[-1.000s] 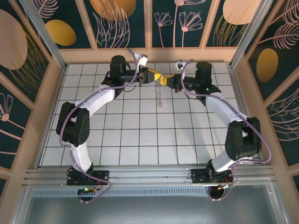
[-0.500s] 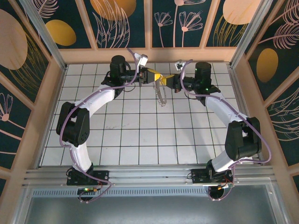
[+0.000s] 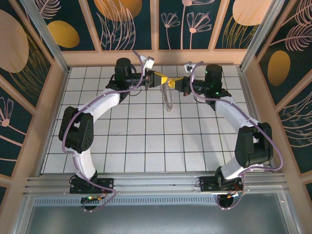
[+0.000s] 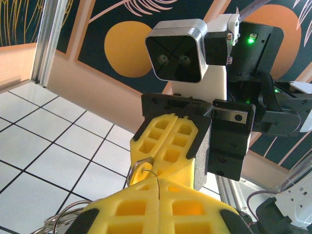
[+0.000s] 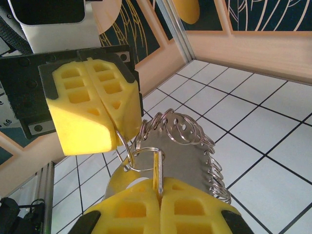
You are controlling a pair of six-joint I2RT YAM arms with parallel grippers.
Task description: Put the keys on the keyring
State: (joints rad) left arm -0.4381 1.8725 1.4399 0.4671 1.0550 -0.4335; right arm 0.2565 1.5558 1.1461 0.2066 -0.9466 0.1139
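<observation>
The keyring [image 5: 192,130] is a thin silver loop with a bumpy rim. It hangs in the air, pinched by the left gripper [image 5: 109,122]. The key's flat silver head [image 5: 170,158] sticks up from the tightly closed right gripper [image 5: 160,190], touching the loop.

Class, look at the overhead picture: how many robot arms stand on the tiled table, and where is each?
2. The left arm curves along the left of the table, the right arm along the right; their yellow jaws meet at the far end. None seems hidden.
</observation>
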